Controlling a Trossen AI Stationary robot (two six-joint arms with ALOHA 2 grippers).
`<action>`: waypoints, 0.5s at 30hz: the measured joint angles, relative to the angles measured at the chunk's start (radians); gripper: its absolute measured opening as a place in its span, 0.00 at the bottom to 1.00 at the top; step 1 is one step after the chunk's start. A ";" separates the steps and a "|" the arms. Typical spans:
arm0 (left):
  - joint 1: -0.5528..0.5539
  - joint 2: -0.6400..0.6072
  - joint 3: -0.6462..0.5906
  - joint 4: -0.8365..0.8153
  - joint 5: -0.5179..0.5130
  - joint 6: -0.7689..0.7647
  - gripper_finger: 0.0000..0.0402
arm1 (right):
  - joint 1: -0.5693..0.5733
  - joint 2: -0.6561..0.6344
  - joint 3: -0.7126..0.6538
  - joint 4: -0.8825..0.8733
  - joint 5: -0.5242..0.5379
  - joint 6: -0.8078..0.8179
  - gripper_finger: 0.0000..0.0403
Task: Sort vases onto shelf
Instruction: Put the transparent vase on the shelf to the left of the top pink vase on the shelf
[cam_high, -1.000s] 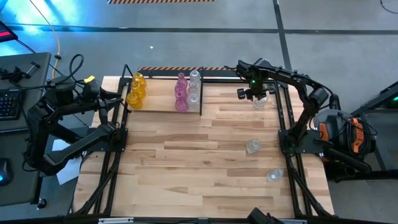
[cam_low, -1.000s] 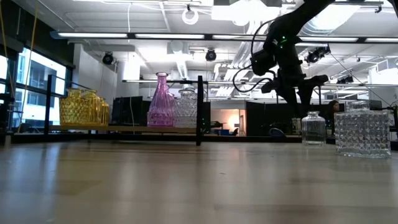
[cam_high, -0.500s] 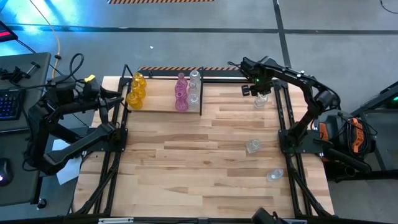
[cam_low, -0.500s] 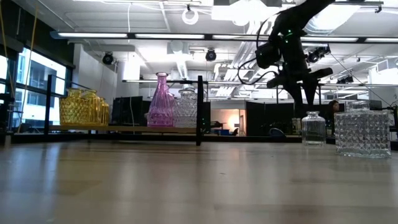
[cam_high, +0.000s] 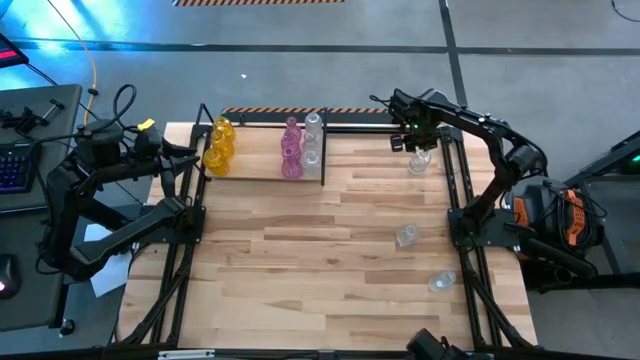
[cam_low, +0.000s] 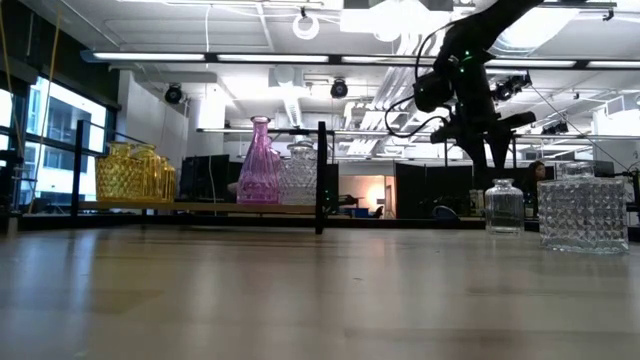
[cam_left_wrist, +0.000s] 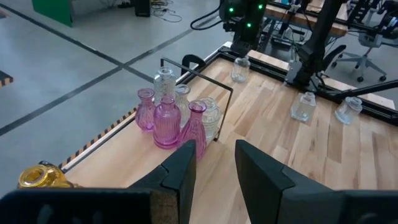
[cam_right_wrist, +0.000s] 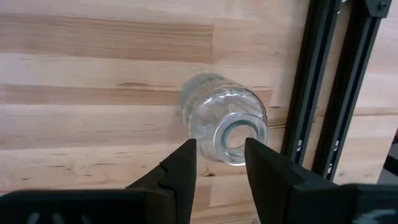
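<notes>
Butcher-block desk (cam_high: 330, 250): amber, pink and clear vases were shelved (cam_high: 265, 165) at eleven o'clock; three clear vases (cam_high: 406, 235) remained. Right pincer (cam_high: 414, 147), spread, hung above one (cam_right_wrist: 225, 124); left pincer (cam_left_wrist: 211, 163), spread, was parked at nine o'clock.

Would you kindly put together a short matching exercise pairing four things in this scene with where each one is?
Things:
1. amber vases
2. pink vases
3. right gripper
4. left gripper

Places:
A. above a lone clear vase by the table's right rail, jaws open
B. off the table's left edge, beside the shelf
C. left end of the shelf
D. on the shelf, next to the clear vases by the upright divider

Pairs: 1-C, 2-D, 3-A, 4-B
</notes>
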 joint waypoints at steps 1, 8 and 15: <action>0.000 0.000 0.000 0.000 0.000 0.000 0.26 | 0.000 0.005 0.000 0.000 -0.006 0.000 0.29; 0.000 0.000 0.000 0.000 0.000 -0.001 0.26 | 0.003 0.054 -0.001 0.001 -0.027 -0.003 0.29; 0.000 0.000 0.000 0.000 0.000 0.000 0.26 | 0.003 0.088 -0.001 0.001 -0.028 -0.003 0.29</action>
